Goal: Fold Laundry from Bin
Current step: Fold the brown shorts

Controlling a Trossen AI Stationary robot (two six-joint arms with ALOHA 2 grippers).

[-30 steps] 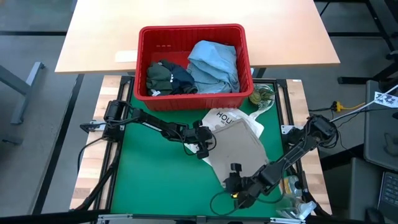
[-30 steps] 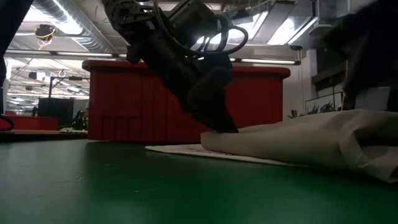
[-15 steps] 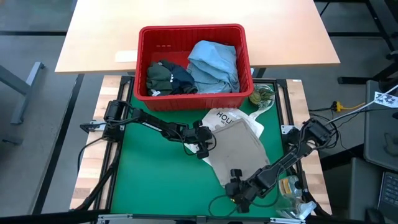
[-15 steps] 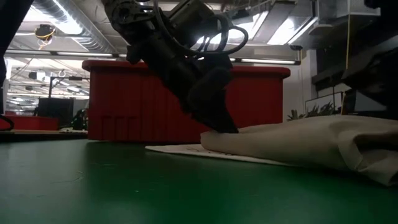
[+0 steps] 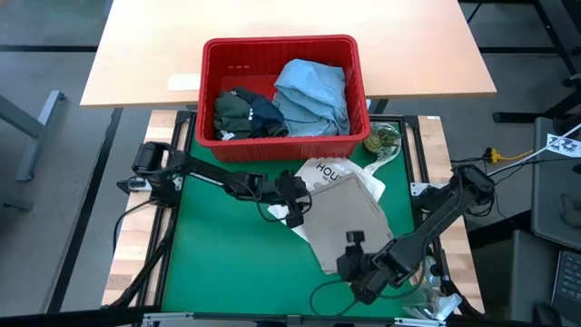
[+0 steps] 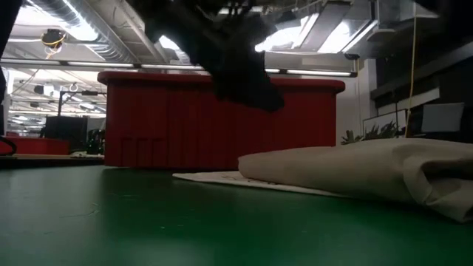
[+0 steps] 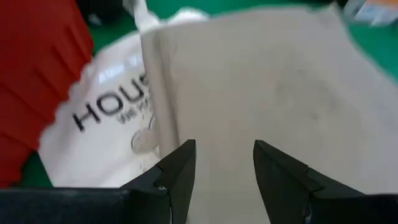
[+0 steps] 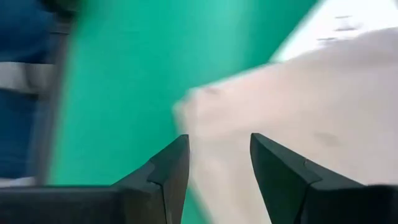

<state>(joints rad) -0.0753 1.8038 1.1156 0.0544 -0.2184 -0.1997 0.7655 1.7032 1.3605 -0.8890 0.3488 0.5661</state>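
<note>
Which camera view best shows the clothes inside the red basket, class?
The high view: it looks straight down into the basket, showing the light blue shirt beside the dark clothes. The low view shows only the basket's outer wall, the left wrist view a red edge, the right wrist view nothing of it.

The white tote bag with dark lettering [image 5: 320, 173] lies mostly under the folded beige cloth garment [image 5: 349, 222], so only "HOU" of its print reads from above, and the left wrist view cuts the word at "HOUS". In the low view the left arm's gripper [image 6: 247, 81] is a dark blurred mass cut off by the top edge. The red slotted plastic bin [image 6: 222, 118] hides its contents there, and the right wrist view is smeared throughout.
</note>
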